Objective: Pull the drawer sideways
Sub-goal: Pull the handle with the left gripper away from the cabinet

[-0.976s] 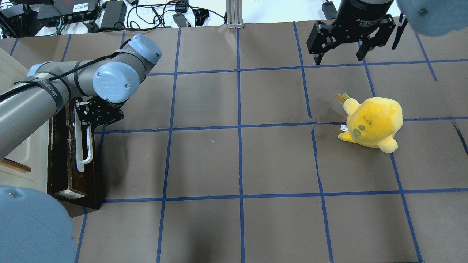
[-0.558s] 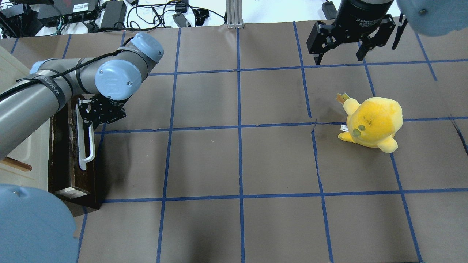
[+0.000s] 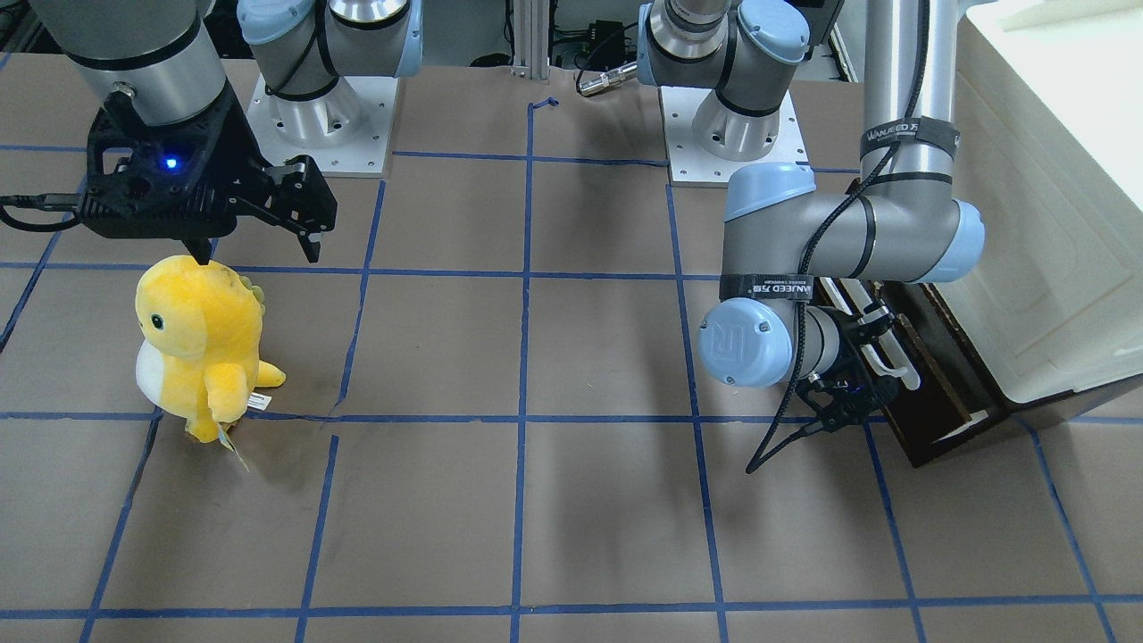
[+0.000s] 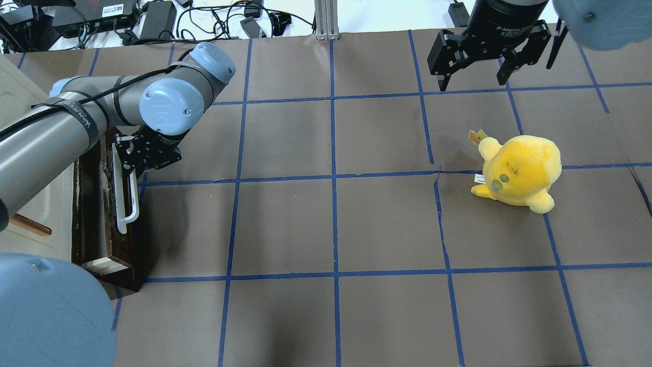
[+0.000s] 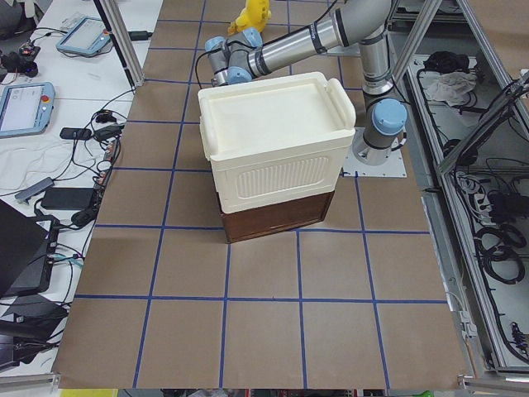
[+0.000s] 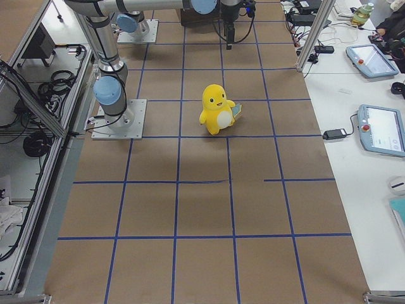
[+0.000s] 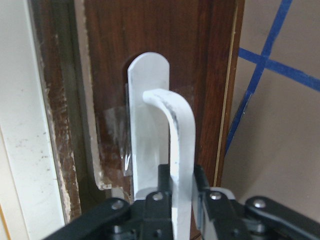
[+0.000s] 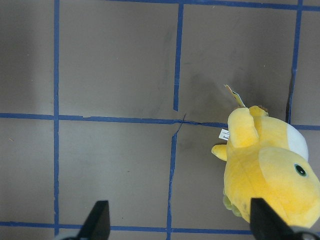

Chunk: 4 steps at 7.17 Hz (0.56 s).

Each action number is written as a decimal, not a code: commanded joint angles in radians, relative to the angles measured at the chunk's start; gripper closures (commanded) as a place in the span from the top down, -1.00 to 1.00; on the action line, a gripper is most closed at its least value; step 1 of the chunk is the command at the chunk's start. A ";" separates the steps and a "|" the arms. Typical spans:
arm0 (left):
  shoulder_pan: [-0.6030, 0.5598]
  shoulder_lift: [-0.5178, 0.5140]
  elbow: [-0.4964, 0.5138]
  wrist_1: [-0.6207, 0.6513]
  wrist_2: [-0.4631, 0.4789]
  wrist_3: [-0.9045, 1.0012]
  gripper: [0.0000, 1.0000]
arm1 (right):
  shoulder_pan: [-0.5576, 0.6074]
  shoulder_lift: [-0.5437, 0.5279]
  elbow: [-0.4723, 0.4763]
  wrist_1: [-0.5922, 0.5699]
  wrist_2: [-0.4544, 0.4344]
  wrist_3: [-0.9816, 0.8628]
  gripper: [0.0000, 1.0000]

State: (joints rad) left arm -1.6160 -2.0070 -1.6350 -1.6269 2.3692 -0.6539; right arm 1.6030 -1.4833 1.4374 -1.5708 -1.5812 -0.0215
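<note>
The drawer point(image 4: 99, 224) has a dark brown front and a long white bar handle point(image 4: 126, 204). It stands slightly out of the cream-white cabinet point(image 4: 30, 204) at the table's left edge. My left gripper point(image 4: 133, 162) is shut on the far end of the handle. The left wrist view shows the handle point(image 7: 179, 145) clamped between the black fingers of the left gripper point(image 7: 182, 200). In the front view the left gripper point(image 3: 859, 379) sits at the drawer front point(image 3: 938, 402). My right gripper point(image 4: 473, 76) is open and empty, hovering far right.
A yellow plush toy point(image 4: 519, 171) stands on the right half of the table, below and beside the right gripper point(image 3: 254, 246); it also shows in the right wrist view point(image 8: 270, 170). The cabinet point(image 5: 277, 165) is tall. Blue tape lines grid the brown table.
My left gripper has moved to the right with the handle in it, and the drawer front has come a little further out of the cabinet. The right arm has not moved.
</note>
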 commanded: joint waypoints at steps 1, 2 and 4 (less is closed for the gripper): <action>-0.010 -0.003 0.015 -0.027 0.001 -0.007 -0.69 | 0.000 0.000 0.000 0.000 0.000 0.000 1.00; -0.010 -0.001 0.015 -0.042 0.008 -0.007 -0.69 | 0.000 0.000 0.000 0.000 0.001 0.000 1.00; -0.009 0.014 0.014 -0.070 0.013 -0.007 -0.66 | 0.000 0.000 0.000 0.000 0.001 0.000 1.00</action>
State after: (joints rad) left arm -1.6250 -1.9992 -1.6204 -1.6797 2.3799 -0.6604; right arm 1.6030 -1.4834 1.4374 -1.5708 -1.5801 -0.0215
